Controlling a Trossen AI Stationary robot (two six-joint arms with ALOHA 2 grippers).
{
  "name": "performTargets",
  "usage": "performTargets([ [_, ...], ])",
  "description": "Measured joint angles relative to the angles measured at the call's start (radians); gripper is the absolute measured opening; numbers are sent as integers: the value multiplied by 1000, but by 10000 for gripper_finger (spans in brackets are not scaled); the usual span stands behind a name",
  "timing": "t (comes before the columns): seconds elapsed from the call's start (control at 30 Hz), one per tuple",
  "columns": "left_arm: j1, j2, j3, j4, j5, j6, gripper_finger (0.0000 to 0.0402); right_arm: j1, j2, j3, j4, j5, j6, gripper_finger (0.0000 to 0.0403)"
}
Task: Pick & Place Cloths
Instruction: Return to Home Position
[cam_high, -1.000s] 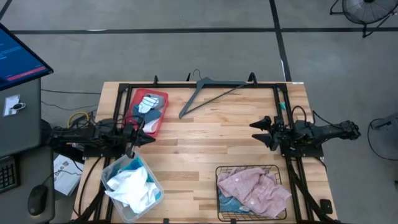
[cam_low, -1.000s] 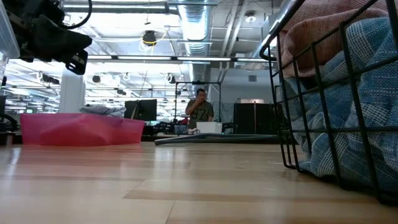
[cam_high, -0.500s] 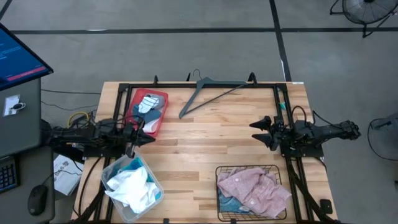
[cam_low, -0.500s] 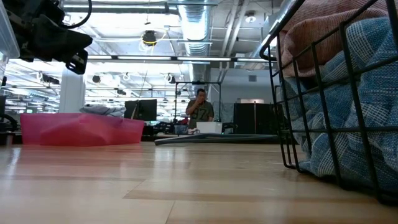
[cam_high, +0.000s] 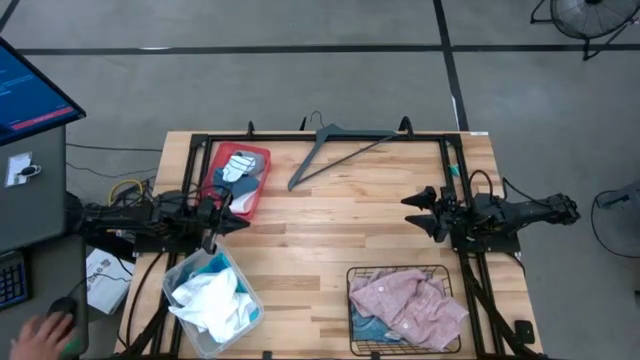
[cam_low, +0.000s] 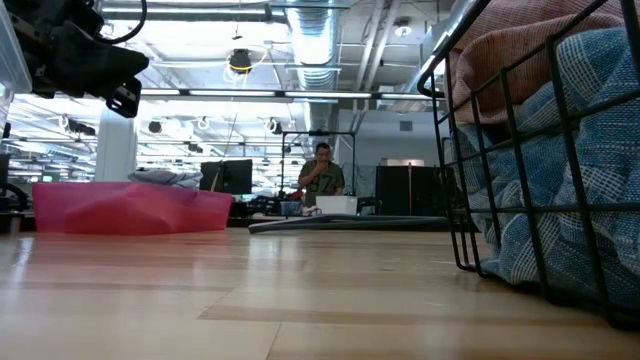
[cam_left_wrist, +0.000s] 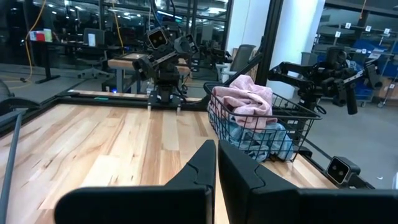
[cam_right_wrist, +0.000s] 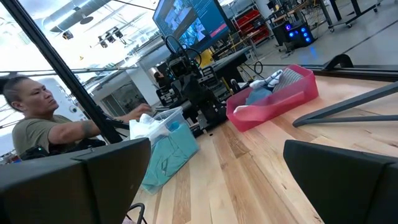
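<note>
change: a person's hand (cam_high: 43, 329) is now showing at the desk beside the bench (cam_high: 330, 250); both arms are sitting exactly as before, so I'm judging the return home finished.
left gripper (cam_high: 238, 218): resting beside the red tray (cam_high: 256, 196), fingers pressed together, holding nothing.
right gripper (cam_high: 418, 212): waiting at the bench's right side, fingers spread wide, empty.
cloths (cam_high: 238, 166): small ones lying in the red tray; white and turquoise in the clear bin (cam_high: 252, 312); pink over blue in the wire basket (cam_high: 352, 300).
views: the high view is giving me all three containers; only the right wrist view is showing the seated person (cam_right_wrist: 37, 121) behind the left arm.
</note>
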Motion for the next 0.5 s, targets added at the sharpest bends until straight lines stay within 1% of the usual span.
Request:
performTargets([
  [0.5,0,-27,1,4,1,0,1,0,0,0,0,0,0,363],
])
